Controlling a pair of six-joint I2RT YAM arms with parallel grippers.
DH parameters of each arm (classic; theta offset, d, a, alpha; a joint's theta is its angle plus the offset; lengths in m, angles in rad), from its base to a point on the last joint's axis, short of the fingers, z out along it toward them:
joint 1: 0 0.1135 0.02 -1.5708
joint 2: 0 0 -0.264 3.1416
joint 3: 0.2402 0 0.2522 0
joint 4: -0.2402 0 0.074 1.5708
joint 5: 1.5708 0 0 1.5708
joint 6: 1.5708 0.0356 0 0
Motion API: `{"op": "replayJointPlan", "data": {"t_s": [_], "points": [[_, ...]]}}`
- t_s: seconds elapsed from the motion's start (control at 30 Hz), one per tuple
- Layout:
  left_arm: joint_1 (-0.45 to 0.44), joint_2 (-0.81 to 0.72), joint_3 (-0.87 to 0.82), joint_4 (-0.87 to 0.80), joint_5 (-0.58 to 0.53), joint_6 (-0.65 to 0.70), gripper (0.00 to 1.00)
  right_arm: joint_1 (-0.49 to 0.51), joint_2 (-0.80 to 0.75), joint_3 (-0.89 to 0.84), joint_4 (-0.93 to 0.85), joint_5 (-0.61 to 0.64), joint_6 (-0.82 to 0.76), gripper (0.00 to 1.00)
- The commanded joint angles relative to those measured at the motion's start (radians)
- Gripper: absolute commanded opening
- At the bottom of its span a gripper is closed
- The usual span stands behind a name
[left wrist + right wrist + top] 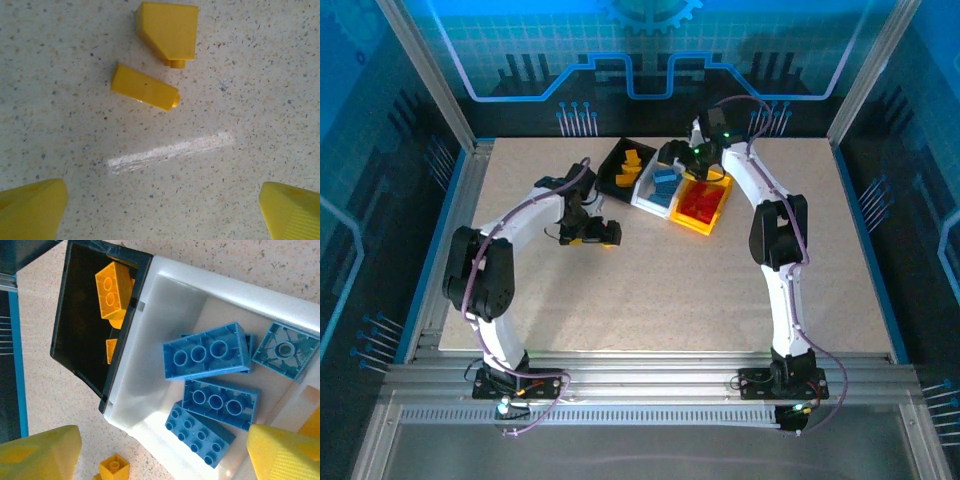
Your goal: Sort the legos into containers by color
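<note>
A: Where does the right gripper (165, 455) stand?

B: Over the white rectangular plastic bin (165, 305). Its two yellow fingertips (40, 455) are spread wide with nothing between them. The lower edge of the wrist view cuts off both tips.

A: What lies in that white bin?

B: Light blue studded plastic bricks (207, 352). I count four, three of them turned hollow side up (285, 350). Another may lie under the topmost one, but I cannot tell.

A: And next to it?

B: A black plastic bin (75, 315) joins the white bin on one side. It holds orange-yellow bricks (114, 290), some of them lost in its shadow. On the white bin's other side sits a yellow-orange bin (692, 224) holding red bricks (700, 200), too small to count from above.

A: Anything loose?

B: A small orange-yellow brick (114, 467) sits on the speckled table (60, 405), just outside the white bin's wall near the black bin's corner.

A: And the left gripper (590, 236)?

B: It is well apart from the white bin, beyond the black bin, low over the table. Its fingers stand wide apart and empty. Ahead of them lie a sloped yellow brick (167, 30) and a slim yellow brick (145, 87) on its side. The two are near each other but apart, and neither is touched. From above I cannot tell them from the gripper's yellow fingers.
</note>
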Motion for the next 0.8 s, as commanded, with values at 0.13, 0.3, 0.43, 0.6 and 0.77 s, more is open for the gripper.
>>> {"op": "replayJointPlan", "data": {"t_s": [0.13, 0.3, 0.43, 0.6, 0.77], "points": [[-0.020, 0.072, 0.031, 0.007, -0.048, 0.052, 0.92, -0.003, -0.255, -0.273, 0.035, -0.025, -0.008, 0.88], [-0.023, 0.129, 0.060, 0.032, -0.072, 0.062, 0.88, 0.014, -0.417, -0.498, 0.087, -0.034, -0.002, 0.87], [-0.024, 0.194, 0.107, 0.036, -0.087, 0.079, 0.85, 0.025, -0.516, -0.621, 0.089, -0.031, -0.011, 0.85], [-0.023, 0.258, 0.174, 0.030, -0.104, 0.114, 0.81, 0.030, -0.590, -0.706, 0.088, -0.027, -0.011, 0.82], [-0.024, 0.299, 0.213, 0.019, -0.103, 0.129, 0.73, 0.031, -0.627, -0.728, 0.069, -0.011, -0.015, 0.79]]}}
